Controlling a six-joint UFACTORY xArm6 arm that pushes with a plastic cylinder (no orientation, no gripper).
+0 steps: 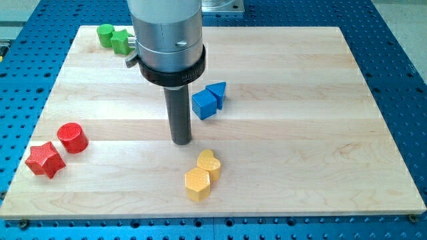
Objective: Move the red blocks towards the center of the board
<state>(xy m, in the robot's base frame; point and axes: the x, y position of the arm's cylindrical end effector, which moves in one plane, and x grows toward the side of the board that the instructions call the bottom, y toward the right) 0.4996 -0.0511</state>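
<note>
Starting nearest the view's bottom: yellow hexagon touching yellow heart. Farther left, red star and red cylinder, just beside each other near the board's left edge, well apart from centre. My tip planted mid-board, no claw to spread or press, touching nothing. Beyond, blue cube against blue triangle; farthest, two green blocks. Risk: pushing off-centre, spinning one red block aside, or driving both into yellow.
</note>
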